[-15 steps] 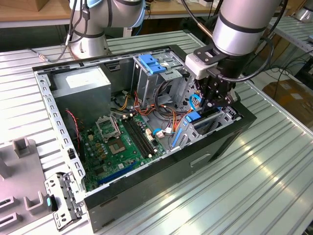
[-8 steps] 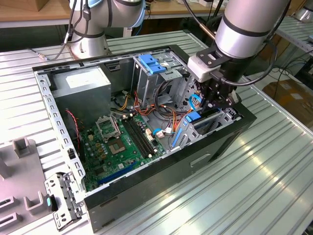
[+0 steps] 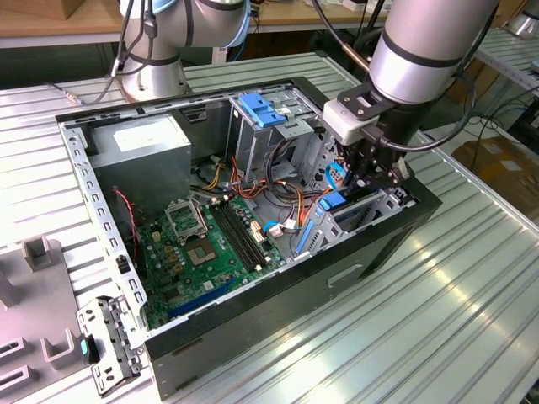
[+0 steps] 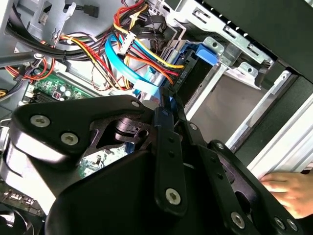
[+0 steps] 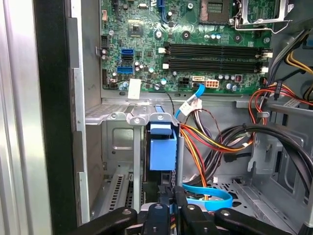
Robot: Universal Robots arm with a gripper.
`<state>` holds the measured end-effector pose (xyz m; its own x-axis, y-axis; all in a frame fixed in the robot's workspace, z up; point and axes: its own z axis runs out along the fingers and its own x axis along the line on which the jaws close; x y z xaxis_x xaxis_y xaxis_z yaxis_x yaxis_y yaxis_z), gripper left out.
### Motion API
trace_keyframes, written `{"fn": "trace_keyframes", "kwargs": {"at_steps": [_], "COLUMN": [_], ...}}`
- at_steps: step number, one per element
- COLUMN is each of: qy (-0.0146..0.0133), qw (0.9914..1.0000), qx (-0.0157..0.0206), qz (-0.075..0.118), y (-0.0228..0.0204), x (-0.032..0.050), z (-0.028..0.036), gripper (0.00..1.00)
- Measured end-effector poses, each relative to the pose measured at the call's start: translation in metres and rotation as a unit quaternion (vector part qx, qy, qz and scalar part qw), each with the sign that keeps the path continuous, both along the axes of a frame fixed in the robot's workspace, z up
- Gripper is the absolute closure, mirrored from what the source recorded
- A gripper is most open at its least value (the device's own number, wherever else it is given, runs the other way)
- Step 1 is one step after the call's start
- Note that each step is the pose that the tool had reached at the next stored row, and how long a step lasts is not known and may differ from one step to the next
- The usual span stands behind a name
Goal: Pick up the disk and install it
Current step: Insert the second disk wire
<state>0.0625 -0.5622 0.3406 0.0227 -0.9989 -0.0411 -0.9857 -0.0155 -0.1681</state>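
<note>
Inside the open black computer case (image 3: 370, 252), lying on its side on a ribbed, silvery metal bench (image 3: 455, 311), the tool (image 3: 370, 181) hangs low over the drive bay at the front end of the case, toward the exterior view's right. Tool linkage is matt black with round screw heads; in the first wrist view its fingers (image 5: 164, 208) stand close together, narrow, straddling the thin upper edge of the disk (image 5: 162, 149). Whether they actually pinch it, I cannot tell. Disk stands on edge in a slot of the grey sheet-metal bay (image 5: 117, 147); what shows of it is the light-blue plastic rail end, a smooth rectangular block with a smaller tab on top, and a dark flat body below. In the exterior view the same blue rail (image 3: 333, 201) sits just under the tool. Case contents: green motherboard (image 3: 202, 252) with black memory slots and a square metal socket frame; grey power-supply box (image 3: 143, 151) with a white label; tall perforated metal cage topped by a blue plastic latch (image 3: 261, 109); bundles of red, yellow, orange and black wires (image 5: 220, 142); a flat, glossy light-blue cable (image 5: 208, 196) looped on the case floor beside the bay. A person's hand (image 4: 288, 188) is off the case, beyond a strip of the bench, in the second wrist view.
</note>
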Motion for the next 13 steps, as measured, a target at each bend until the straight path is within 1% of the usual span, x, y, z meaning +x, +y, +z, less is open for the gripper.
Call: {"fn": "trace_keyframes", "kwargs": {"at_steps": [1,5,6,7,8,9,10,11,12,13], "qy": [0.0,0.0,-0.0006,-0.0006,-0.0007,-0.0009,-0.0009,-0.0009,-0.0009,-0.0009], "qw": [1.0,1.0,1.0,1.0,1.0,0.99999,0.99999,0.99999,0.99999,0.99999], "qx": [-0.0002,0.0001,0.0,-0.0008,-0.0025,-0.0041,-0.0043,-0.0042,-0.0044,-0.0044], "qz": [0.0,0.0,0.0,0.0,0.0,0.0,0.0,0.0,0.0,0.0], "y": [-0.0002,-0.0004,-0.0003,-0.0003,-0.0001,0.0001,0.0001,0.0001,0.0001,0.0001], "x": [0.0,0.0,0.0001,0.0,0.0,0.0,0.0,0.0,0.0,0.0], "z": [-0.0015,-0.0024,0.0007,0.0078,0.0142,0.0235,0.0252,0.0255,0.0257,0.0259], "gripper": [0.84,0.84,0.83,0.76,0.76,0.76,0.76,0.76,0.84,0.89]}}
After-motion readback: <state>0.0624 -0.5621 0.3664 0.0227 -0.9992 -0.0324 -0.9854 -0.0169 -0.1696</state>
